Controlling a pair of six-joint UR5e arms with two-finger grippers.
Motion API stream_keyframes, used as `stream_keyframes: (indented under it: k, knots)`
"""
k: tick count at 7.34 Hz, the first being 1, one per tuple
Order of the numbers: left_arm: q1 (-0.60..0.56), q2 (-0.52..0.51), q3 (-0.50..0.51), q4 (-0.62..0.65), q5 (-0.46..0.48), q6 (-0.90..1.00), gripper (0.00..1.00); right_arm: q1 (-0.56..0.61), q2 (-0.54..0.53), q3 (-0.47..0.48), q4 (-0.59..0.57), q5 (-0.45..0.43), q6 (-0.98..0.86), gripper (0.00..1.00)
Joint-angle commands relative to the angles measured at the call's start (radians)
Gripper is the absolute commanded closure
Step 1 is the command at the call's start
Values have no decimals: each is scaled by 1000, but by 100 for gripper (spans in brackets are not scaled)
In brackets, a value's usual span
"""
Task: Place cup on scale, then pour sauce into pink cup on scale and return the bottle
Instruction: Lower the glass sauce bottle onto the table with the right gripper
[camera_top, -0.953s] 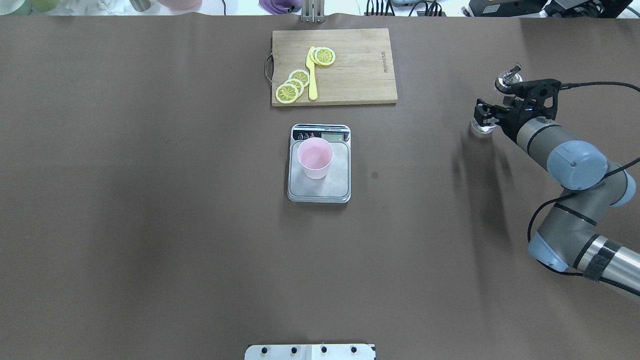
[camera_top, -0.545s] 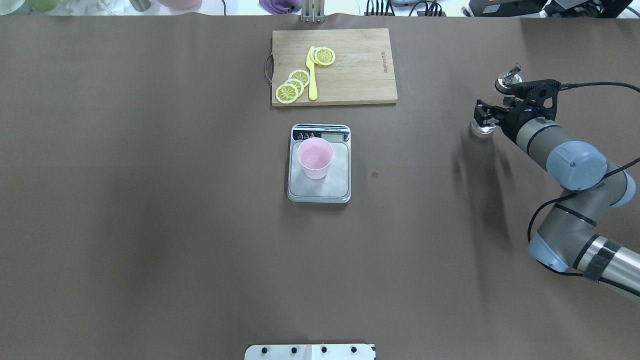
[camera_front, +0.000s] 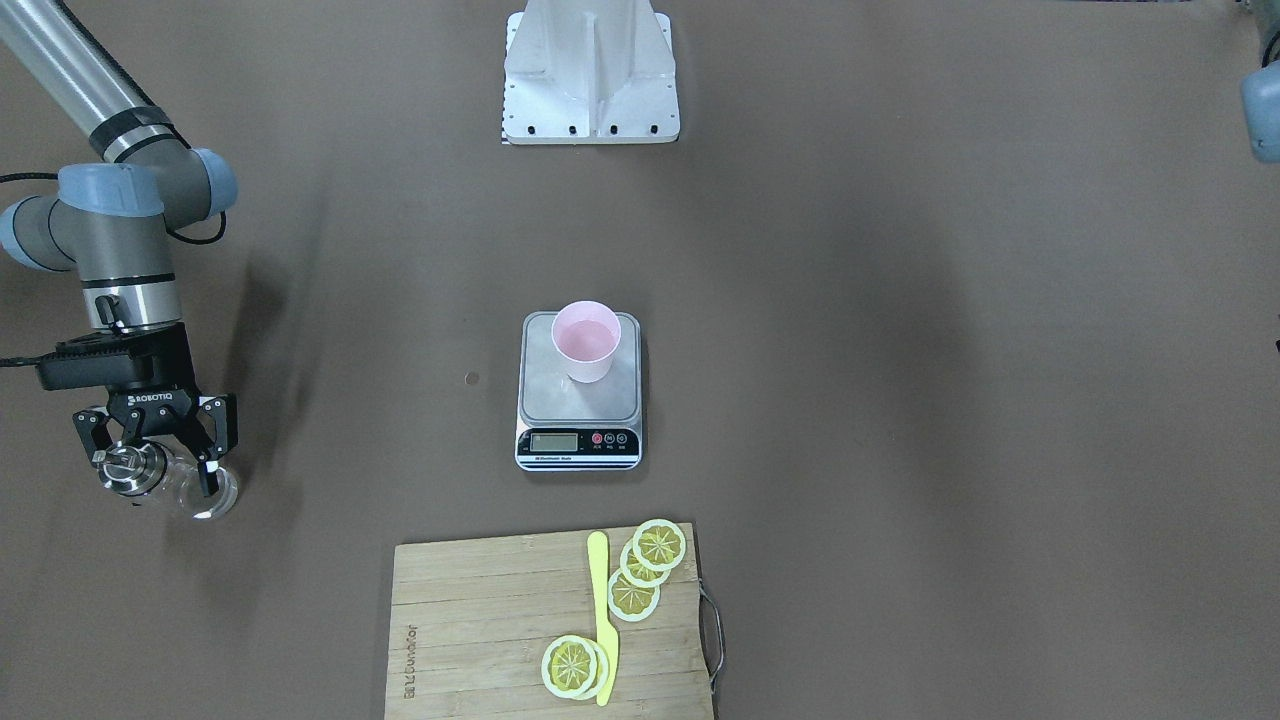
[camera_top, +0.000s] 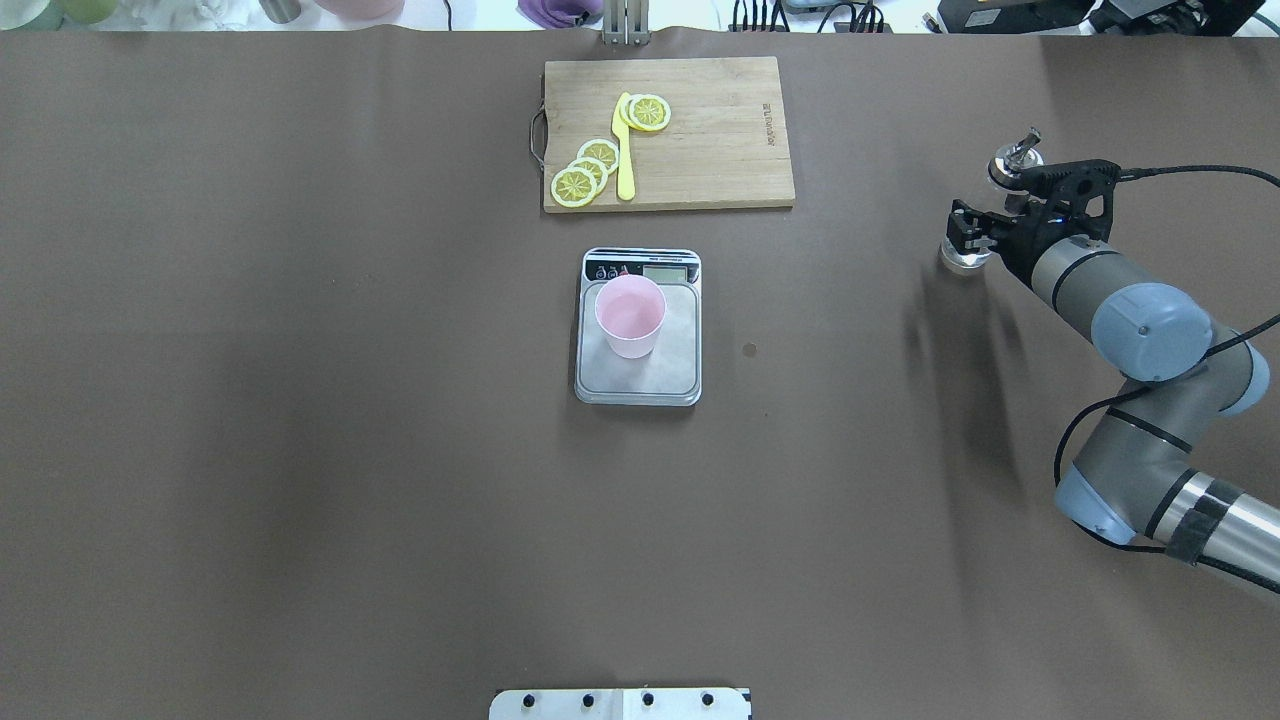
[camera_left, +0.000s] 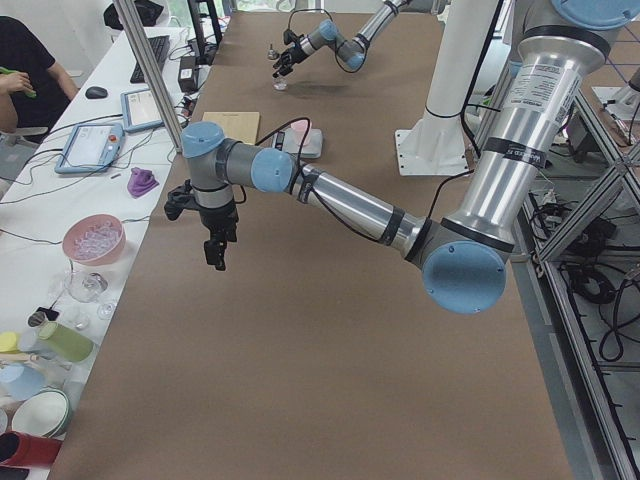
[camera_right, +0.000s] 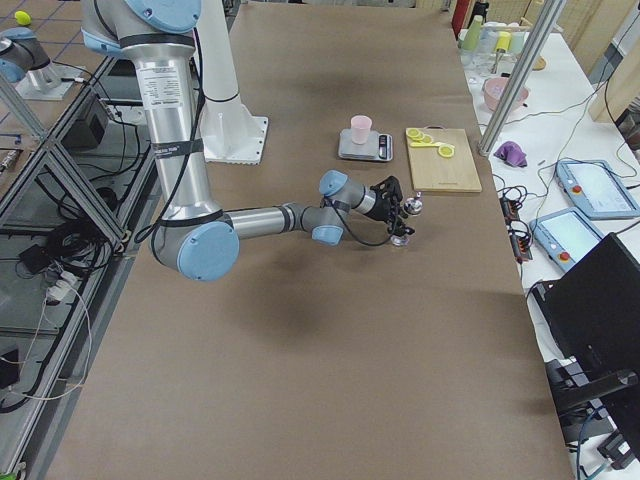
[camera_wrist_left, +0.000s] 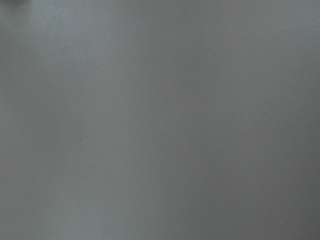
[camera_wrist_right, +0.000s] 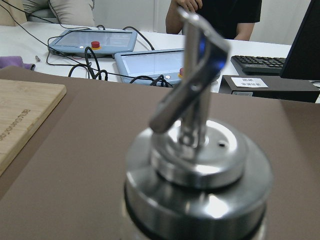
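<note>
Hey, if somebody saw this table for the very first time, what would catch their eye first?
First, the pink cup standing on the scale at the table's middle. Next, the right gripper at the table's right side, holding the clear bottle with its shiny spout. Beyond the scale, yellow lemon slices lie on a wooden cutting board.

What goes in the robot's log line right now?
small pale pink plastic cup: on silver kitchen scale | right gripper: astride clear glass bottle with silver spout, grip unclear | left gripper: raised, state unclear
</note>
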Motion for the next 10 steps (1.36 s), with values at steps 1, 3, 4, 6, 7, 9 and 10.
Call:
stream_keyframes:
  k: [1, 3, 4, 6, 7, 9, 10]
  knots:
    - [0, -1, 4, -1, 0, 1, 1, 0, -1, 1, 2, 1, -4, 1]
    - [0, -1, 4, 1, 0, -1, 1, -2, -1, 1, 2, 3, -4, 1]
    - [-1, -1, 4, 1, 2, -1, 1, -3, -1, 3, 3, 3, -4, 1]
    - [0, 0, 3, 1, 2, -1, 1, -8, -17, 23, 3, 3, 7, 1]
    - [0, 2, 3, 1, 2, -1, 1, -9, -56, 58, 3, 4, 7, 1]
    - [0, 5, 1, 1, 2, 1, 1, -31, -122, 139, 0, 1, 19, 1]
    - [0, 6, -1, 1, 2, 1, 1, -38, -153, 177, -3, 1, 44, 1]
